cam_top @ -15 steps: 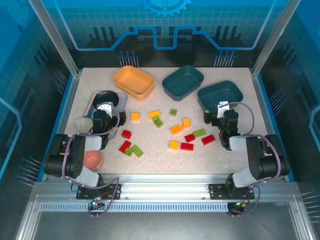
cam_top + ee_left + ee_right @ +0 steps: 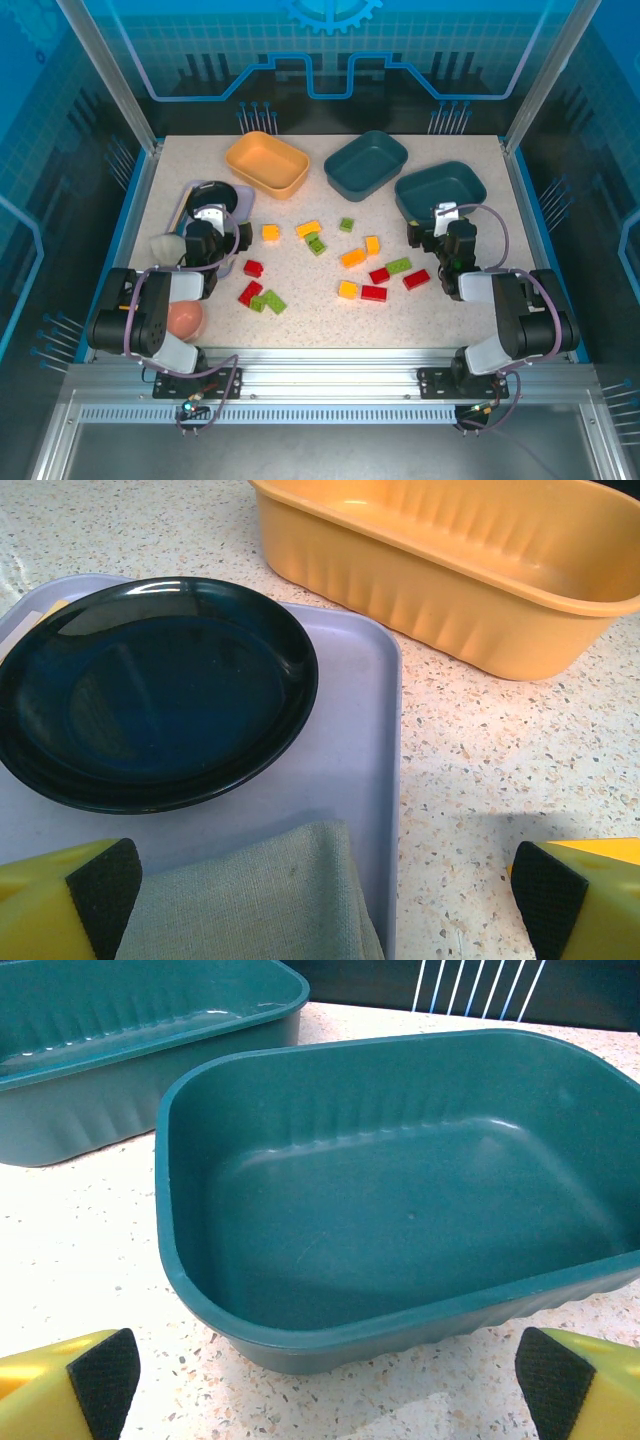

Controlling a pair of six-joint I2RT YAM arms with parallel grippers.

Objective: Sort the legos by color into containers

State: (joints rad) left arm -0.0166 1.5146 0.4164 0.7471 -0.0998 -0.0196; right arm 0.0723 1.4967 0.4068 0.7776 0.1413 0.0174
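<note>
Your left end effector (image 2: 326,892) and right end effector (image 2: 325,1375) both stand released and empty. Cloth (image 2: 250,905) hides the near end of the tray (image 2: 365,730), and the farther teal tub (image 2: 100,1100) is cut off.

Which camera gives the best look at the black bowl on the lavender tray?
Left wrist: the black bowl sits close and nearly whole on the lavender tray. In the top external view it is small, its near side covered by the left arm. The right wrist camera faces two teal tubs.
</note>
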